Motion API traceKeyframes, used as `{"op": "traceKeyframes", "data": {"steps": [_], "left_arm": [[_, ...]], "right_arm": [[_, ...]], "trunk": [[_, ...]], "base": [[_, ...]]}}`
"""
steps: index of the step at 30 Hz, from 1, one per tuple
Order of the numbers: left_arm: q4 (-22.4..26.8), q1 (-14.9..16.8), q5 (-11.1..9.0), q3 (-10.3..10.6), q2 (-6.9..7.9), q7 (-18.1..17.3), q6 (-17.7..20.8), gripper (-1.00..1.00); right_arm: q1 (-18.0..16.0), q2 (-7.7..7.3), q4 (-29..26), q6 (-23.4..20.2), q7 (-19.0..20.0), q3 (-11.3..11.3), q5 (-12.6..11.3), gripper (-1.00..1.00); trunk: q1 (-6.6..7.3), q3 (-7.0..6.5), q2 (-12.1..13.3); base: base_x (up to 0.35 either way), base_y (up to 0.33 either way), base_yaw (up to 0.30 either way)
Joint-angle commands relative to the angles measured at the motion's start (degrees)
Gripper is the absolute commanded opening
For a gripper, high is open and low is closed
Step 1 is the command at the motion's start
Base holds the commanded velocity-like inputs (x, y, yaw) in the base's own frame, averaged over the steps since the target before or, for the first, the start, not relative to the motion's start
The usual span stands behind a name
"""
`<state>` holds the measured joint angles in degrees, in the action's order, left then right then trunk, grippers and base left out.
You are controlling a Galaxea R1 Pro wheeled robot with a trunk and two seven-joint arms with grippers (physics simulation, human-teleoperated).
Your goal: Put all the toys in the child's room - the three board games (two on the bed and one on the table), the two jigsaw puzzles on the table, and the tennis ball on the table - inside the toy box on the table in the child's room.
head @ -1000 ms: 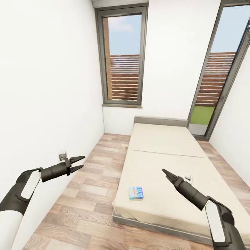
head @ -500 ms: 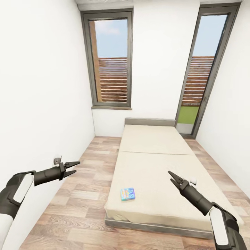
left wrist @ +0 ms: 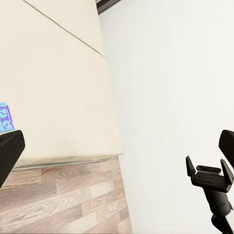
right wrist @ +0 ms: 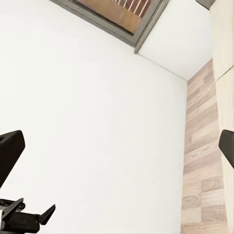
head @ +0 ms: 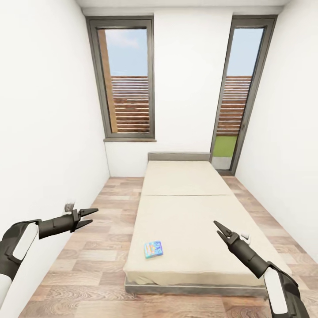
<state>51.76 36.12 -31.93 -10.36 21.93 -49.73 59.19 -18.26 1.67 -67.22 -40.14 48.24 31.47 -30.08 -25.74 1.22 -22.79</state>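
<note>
The bed (head: 185, 207) with its plain beige mattress lies ahead in the child's room. A small blue-teal board game (head: 153, 249) rests flat near the mattress's front left corner and also shows in the left wrist view, board game (left wrist: 4, 117). The small white object (head: 245, 239) seen against the mattress is part of my right gripper. My left gripper (head: 93, 215) hangs open over the floor left of the bed. My right gripper (head: 217, 226) is open above the mattress's right front part, holding nothing. The table, toy box, jigsaw puzzles and tennis ball are out of view.
White walls close both sides. A strip of wood-plank floor (head: 97, 247) runs between the left wall and the bed. Two tall dark-framed windows (head: 126, 79) stand in the far wall. The small grey thing seen against the left wall is the camera mount on my left gripper.
The whole picture has shifted: the camera has turned right, so the bed now sits more centred. Both arms keep their pose, grippers open.
</note>
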Motion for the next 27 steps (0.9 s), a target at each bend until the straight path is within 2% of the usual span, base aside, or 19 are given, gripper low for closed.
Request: {"op": "traceKeyframes", "data": {"steps": [1, 9, 21, 27], "left_arm": [[-0.03, 0.08, 0.24, -0.08, 0.01, -0.27, 0.17, 1.0], [-0.07, 0.24, 0.26, -0.18, 0.1, -0.23, 0.14, 1.0], [-0.08, 0.27, 0.27, -0.21, 0.22, -0.24, 0.13, 1.0], [-0.08, 0.27, 0.21, -0.2, 0.18, -0.36, 0.14, 1.0]], "right_arm": [[-0.06, 0.06, -0.08, -0.3, 0.09, 0.13, -0.1, 1.0], [0.08, 0.29, -0.33, -0.03, -0.23, -0.39, -0.03, 1.0], [-0.32, 0.03, -0.35, -0.44, -0.22, -0.29, -0.06, 1.0], [-0.32, 0.08, -0.36, -0.49, -0.18, -0.27, -0.05, 1.0]], "trunk": [[-0.04, 0.1, -0.12], [-0.04, 0.03, -0.12], [-0.04, 0.02, -0.12], [-0.04, 0.02, -0.12]], "base": [[0.043, 0.074, -0.077], [0.174, 0.129, -0.028], [0.223, 0.021, -0.002], [0.034, 0.001, 0.0]]}}
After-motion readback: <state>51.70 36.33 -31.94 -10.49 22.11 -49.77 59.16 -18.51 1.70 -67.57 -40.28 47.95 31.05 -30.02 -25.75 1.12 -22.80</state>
